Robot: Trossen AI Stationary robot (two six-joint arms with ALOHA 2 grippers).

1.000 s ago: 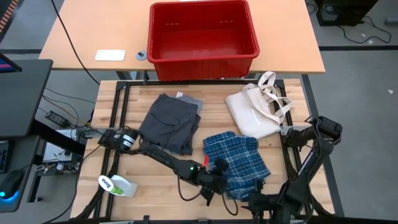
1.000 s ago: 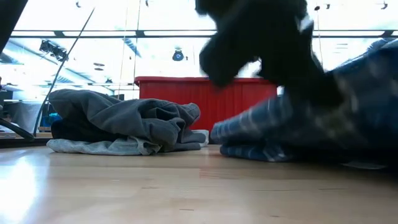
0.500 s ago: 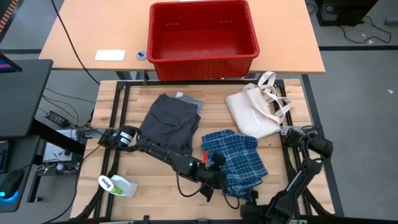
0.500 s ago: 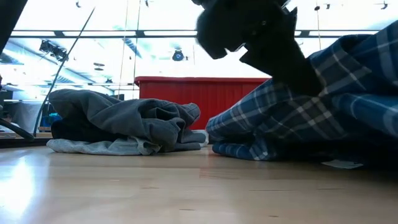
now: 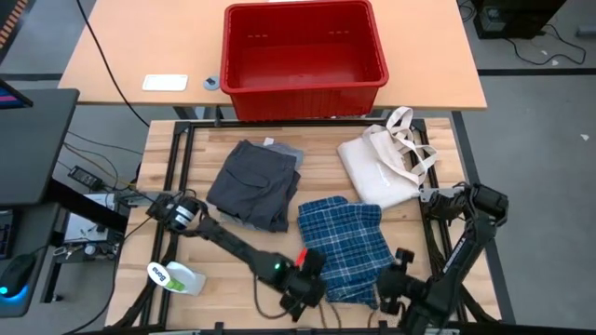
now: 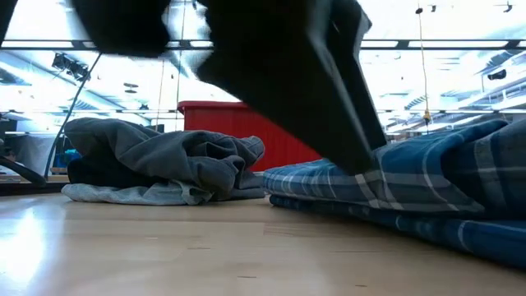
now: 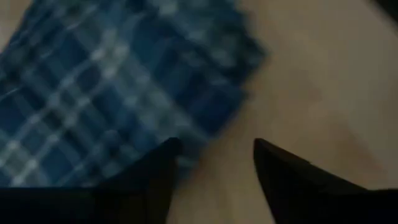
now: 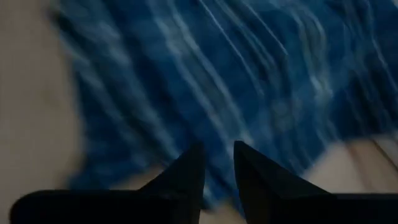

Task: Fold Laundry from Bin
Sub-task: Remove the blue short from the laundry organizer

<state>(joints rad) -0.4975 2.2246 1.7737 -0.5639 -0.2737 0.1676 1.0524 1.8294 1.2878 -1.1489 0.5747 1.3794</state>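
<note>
The blue plaid shirt (image 5: 343, 249) lies folded on the table, well short of the red bin (image 5: 305, 58). The left gripper (image 7: 214, 165) (fingers apart, empty) hovers at its near corner; the right gripper (image 8: 216, 168), fingers slightly parted, hovers at the shirt's opposite near edge.

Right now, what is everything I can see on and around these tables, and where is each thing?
Bin: one, red, empty, on the far table.
Plaid shirt: one, blue, folded flat at the near middle of the slatted table.
Grey garments: one pile, dark grey over light grey, left of the plaid shirt.
Tote bag: one, cream, with loop handles, at the far right of the slatted table.
White card: one, on the far table, left of the bin.
Bottle: one, white and green, lying at the near left.
Left gripper: dark, open, at the shirt's near left corner.
Right gripper: dark, fingers close together, empty, at the shirt's near right corner.
</note>
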